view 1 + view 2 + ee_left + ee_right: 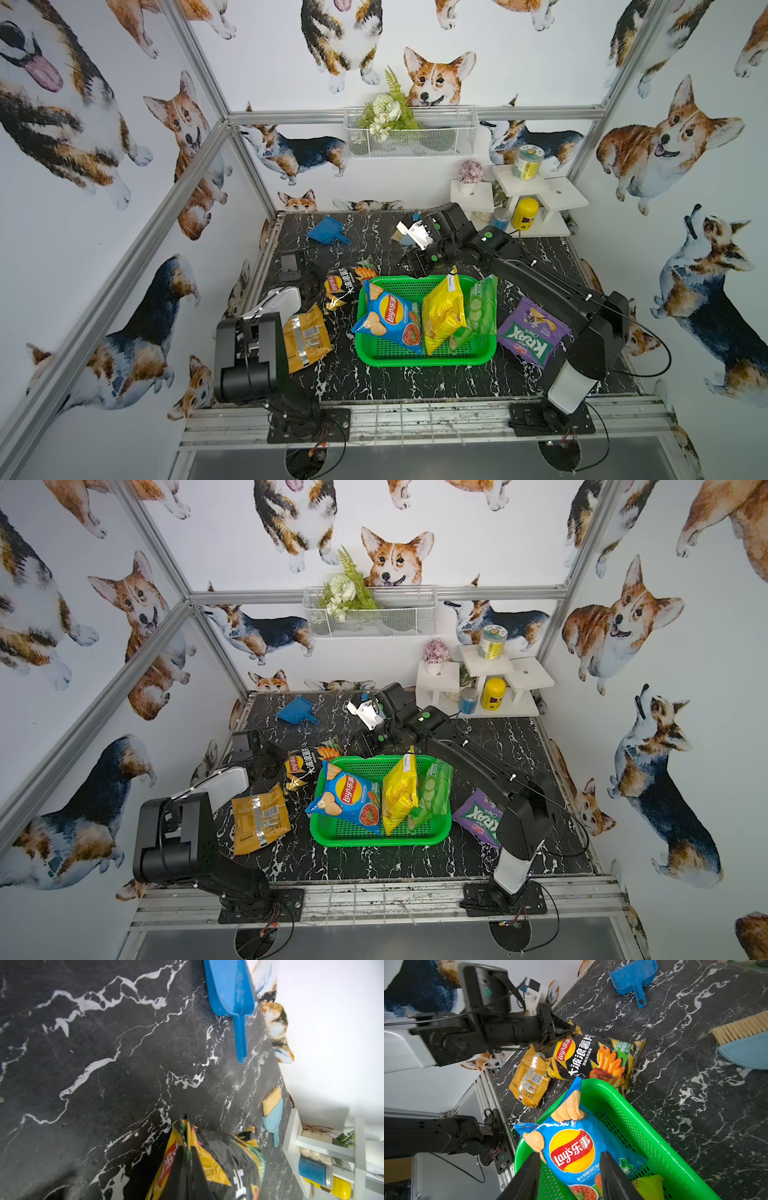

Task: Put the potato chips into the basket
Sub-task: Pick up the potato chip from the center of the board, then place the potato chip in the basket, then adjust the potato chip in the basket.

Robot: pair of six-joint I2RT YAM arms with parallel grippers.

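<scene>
The left gripper (572,1029) pinches the logo-end corner of the black-and-yellow bag (591,1057), which lies on the table (374,386) beside the basket's (419,360) far left corner, long axis across the table, while the right gripper (571,1155) hangs spread above the blue bag (388,318), 1 of 3 lying front-to-back inside.

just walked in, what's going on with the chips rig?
The left gripper is shut on a corner of the black-and-yellow bag, just outside the green basket. The right gripper hangs open over the basket. The blue bag, yellow bag and green bag are in; the orange bag and purple Krax bag lie outside.
</scene>
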